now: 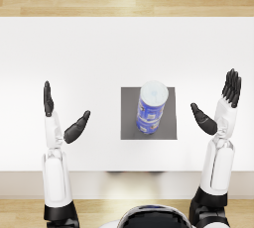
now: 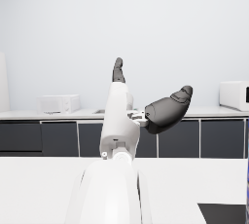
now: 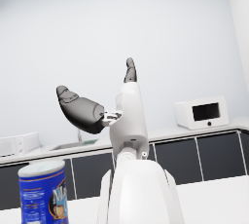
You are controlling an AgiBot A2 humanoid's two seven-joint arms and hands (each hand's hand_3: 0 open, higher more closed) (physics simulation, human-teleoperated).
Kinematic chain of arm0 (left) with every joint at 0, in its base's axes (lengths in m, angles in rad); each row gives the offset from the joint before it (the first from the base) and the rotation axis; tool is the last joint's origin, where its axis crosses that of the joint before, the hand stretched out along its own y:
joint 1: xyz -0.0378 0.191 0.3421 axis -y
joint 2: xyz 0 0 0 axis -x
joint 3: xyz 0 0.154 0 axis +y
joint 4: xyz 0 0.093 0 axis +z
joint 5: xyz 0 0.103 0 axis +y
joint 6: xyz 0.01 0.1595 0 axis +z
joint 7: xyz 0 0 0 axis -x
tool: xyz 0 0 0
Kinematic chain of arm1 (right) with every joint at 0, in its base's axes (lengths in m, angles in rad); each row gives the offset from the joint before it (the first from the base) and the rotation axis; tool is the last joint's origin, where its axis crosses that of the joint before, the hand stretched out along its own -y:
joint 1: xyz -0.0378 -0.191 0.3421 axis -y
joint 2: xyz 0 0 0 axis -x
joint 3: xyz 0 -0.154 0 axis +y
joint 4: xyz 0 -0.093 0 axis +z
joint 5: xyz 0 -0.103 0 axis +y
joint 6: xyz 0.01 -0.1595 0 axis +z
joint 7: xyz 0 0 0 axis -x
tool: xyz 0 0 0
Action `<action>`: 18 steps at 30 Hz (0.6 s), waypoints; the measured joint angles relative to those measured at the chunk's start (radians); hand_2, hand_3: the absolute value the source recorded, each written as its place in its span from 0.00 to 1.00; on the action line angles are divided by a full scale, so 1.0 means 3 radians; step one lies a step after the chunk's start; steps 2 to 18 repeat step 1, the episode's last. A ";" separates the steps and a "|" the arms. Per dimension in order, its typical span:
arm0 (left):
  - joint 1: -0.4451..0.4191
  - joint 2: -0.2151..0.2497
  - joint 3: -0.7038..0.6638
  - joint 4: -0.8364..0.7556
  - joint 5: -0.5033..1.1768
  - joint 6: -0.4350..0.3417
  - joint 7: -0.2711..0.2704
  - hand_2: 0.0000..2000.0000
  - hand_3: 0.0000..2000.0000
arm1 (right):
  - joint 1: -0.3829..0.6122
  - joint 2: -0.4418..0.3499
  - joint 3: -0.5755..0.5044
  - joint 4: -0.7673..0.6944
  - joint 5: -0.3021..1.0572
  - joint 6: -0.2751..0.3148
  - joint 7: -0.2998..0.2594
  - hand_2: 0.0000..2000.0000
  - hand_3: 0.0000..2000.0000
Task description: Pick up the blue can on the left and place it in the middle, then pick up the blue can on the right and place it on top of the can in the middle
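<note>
Two blue cans stand stacked on the dark grey mat (image 1: 168,123) in the middle of the white table: the upper can (image 1: 152,97) with its white lid sits on the lower can (image 1: 148,123). The upper can (image 3: 44,191) also shows in the right wrist view. My left hand (image 1: 62,115) is raised left of the mat, fingers spread, holding nothing. My right hand (image 1: 221,105) is raised right of the mat, also spread and empty. Both hands are well apart from the stack. The left hand (image 2: 146,101) and right hand (image 3: 104,103) each show open in their wrist views.
The white table (image 1: 89,48) runs across the view, with a wooden floor strip beyond its far edge. Wrist views show a kitchen counter with dark cabinets and a white microwave (image 3: 202,113) far behind.
</note>
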 measured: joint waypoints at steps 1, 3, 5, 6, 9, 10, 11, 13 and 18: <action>0.0000 0.0000 -0.0001 0.0000 0.0000 0.0000 0.0000 0.00 0.00 | 0.0000 0.0000 -0.0001 0.0000 0.0000 0.0001 0.0000 0.00 0.00; 0.0000 0.0000 -0.0001 0.0000 0.0000 0.0000 0.0000 0.00 0.00 | 0.0000 0.0000 -0.0001 0.0000 0.0000 0.0001 0.0000 0.00 0.00; 0.0000 0.0000 -0.0001 0.0000 0.0000 0.0000 0.0000 0.00 0.00 | 0.0000 0.0000 -0.0001 0.0000 0.0000 0.0001 0.0000 0.00 0.00; 0.0000 0.0000 -0.0001 0.0000 0.0000 0.0000 0.0000 0.00 0.00 | 0.0000 0.0000 -0.0001 0.0000 0.0000 0.0001 0.0000 0.00 0.00; 0.0000 0.0000 -0.0001 0.0000 0.0000 0.0000 0.0000 0.00 0.00 | 0.0000 0.0000 -0.0001 0.0000 0.0000 0.0001 0.0000 0.00 0.00; 0.0000 0.0000 -0.0001 0.0000 0.0000 0.0000 0.0000 0.00 0.00 | 0.0000 0.0000 -0.0001 0.0000 0.0000 0.0001 0.0000 0.00 0.00; 0.0000 0.0000 -0.0001 0.0000 0.0000 0.0000 0.0000 0.00 0.00 | 0.0000 0.0000 -0.0001 0.0000 0.0000 0.0001 0.0000 0.00 0.00; 0.0000 0.0000 -0.0001 0.0000 0.0000 0.0000 0.0000 0.00 0.00 | 0.0000 0.0000 -0.0001 0.0000 0.0000 0.0001 0.0000 0.00 0.00; 0.0000 0.0000 -0.0001 0.0000 0.0000 0.0000 0.0000 0.00 0.00 | 0.0000 0.0000 -0.0001 0.0000 0.0000 0.0001 0.0000 0.00 0.00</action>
